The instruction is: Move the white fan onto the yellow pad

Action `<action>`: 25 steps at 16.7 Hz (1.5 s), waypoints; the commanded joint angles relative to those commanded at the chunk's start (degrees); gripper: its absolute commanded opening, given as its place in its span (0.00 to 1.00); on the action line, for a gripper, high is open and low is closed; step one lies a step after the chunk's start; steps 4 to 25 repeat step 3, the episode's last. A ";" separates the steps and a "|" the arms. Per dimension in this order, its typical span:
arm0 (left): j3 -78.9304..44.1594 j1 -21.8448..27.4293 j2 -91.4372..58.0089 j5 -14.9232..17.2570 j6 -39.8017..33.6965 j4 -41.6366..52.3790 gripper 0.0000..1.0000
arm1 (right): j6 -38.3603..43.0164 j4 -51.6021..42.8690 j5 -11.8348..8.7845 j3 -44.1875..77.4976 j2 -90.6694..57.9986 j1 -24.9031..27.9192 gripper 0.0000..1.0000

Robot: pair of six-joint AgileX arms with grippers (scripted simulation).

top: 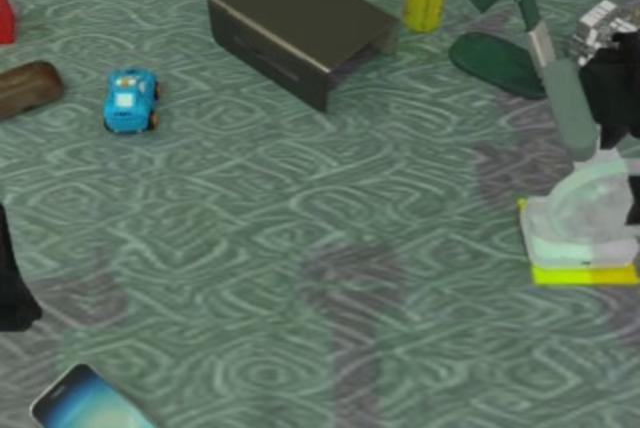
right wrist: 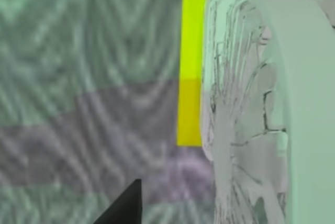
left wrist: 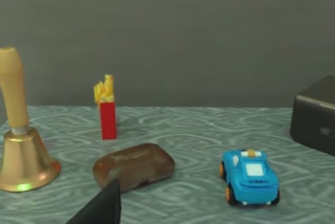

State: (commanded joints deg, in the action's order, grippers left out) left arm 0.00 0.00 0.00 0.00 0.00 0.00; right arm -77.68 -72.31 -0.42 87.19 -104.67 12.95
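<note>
White fan, top view: the white fan [top: 585, 216] stands on the yellow pad [top: 585, 273] at the table's right edge, covering most of it; a yellow strip shows at its near side.
Right gripper, top view: the right gripper [top: 612, 153] sits directly above the fan; I cannot tell whether its fingers pinch the frame or are spread.
Left arm, top view: parked at the left edge, only a dark part showing.
Left wrist view: blue toy car [left wrist: 249, 176], brown oblong object [left wrist: 134, 165], brass bell [left wrist: 22, 150], red fries carton [left wrist: 107, 113]; one dark fingertip shows, its partner hidden.
Right wrist view: fan grille fills the right part of the frame, pad beside it.
Handling, judged: light, rigid plastic; thin grille fragile, so grasp the outer frame.
</note>
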 joint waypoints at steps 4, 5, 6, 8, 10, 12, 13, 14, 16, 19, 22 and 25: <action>0.00 0.00 0.00 0.00 0.00 0.00 1.00 | 0.00 0.00 0.00 0.00 0.00 0.00 1.00; 0.00 0.00 0.00 0.00 0.00 0.00 1.00 | 0.00 0.00 0.00 0.00 0.00 0.00 1.00; 0.00 0.00 0.00 0.00 0.00 0.00 1.00 | 0.00 0.00 0.00 0.00 0.00 0.00 1.00; 0.00 0.00 0.00 0.00 0.00 0.00 1.00 | 0.00 0.00 0.00 0.00 0.00 0.00 1.00; 0.00 0.00 0.00 0.00 0.00 0.00 1.00 | 0.00 0.00 0.00 0.00 0.00 0.00 1.00; 0.00 0.00 0.00 0.00 0.00 0.00 1.00 | 0.00 0.00 0.00 0.00 0.00 0.00 1.00; 0.00 0.00 0.00 0.00 0.00 0.00 1.00 | 0.00 0.00 0.00 0.00 0.00 0.00 1.00; 0.00 0.00 0.00 0.00 0.00 0.00 1.00 | 0.00 0.00 0.00 0.00 0.00 0.00 1.00; 0.00 0.00 0.00 0.00 0.00 0.00 1.00 | 0.00 0.00 0.00 0.00 0.00 0.00 1.00; 0.00 0.00 0.00 0.00 0.00 0.00 1.00 | 0.00 0.00 0.00 0.00 0.00 0.00 1.00; 0.00 0.00 0.00 0.00 0.00 0.00 1.00 | 0.00 0.00 0.00 0.00 0.00 0.00 1.00; 0.00 0.00 0.00 0.00 0.00 0.00 1.00 | 0.00 0.00 0.00 0.00 0.00 0.00 1.00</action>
